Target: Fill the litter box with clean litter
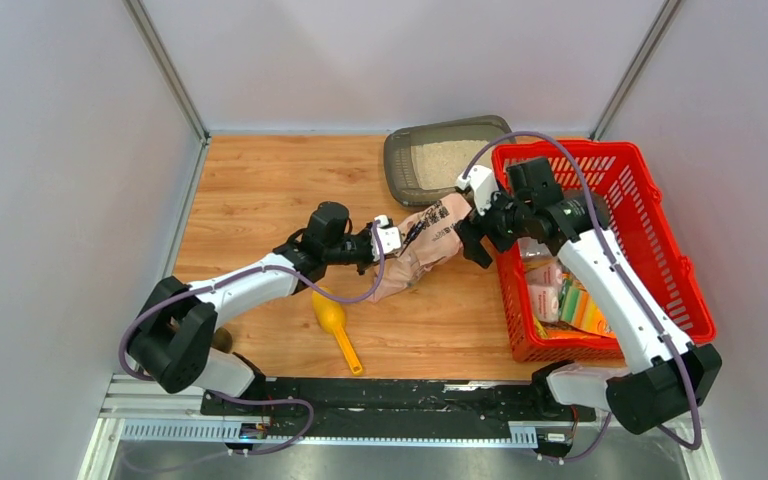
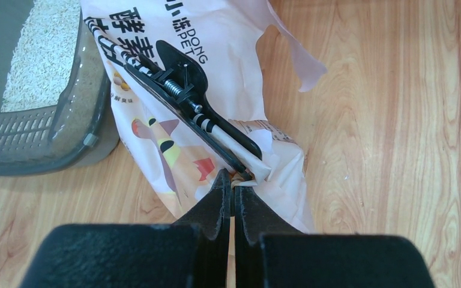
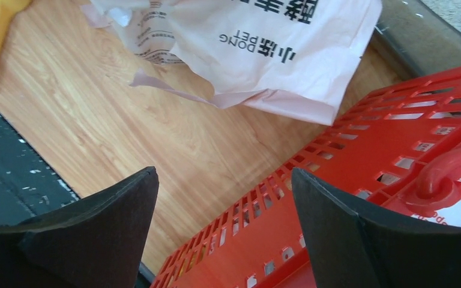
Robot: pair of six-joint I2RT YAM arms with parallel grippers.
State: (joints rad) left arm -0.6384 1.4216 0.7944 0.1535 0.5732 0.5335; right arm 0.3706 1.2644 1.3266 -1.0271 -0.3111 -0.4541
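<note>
The dark grey-brown litter box (image 1: 400,165) sits at the back of the table and holds a layer of pale beige clean litter (image 1: 448,160). Both also show in the left wrist view, the box (image 2: 36,138) and the litter (image 2: 42,54). A pink printed litter bag (image 1: 422,248) lies between box and arms, closed by a black clip (image 2: 186,96). My left gripper (image 1: 390,238) is shut on the bag's folded end (image 2: 264,168) beside the clip; its tips (image 2: 233,180) pinch it. My right gripper (image 1: 472,238) is open and empty (image 3: 225,180), over the basket's left wall, near the bag (image 3: 264,54).
A red mesh basket (image 1: 660,215) with packets inside stands at the right, its wall (image 3: 366,162) under my right gripper. A yellow scoop (image 1: 335,325) lies on the wood near the front. A black rail (image 1: 380,395) runs along the near edge.
</note>
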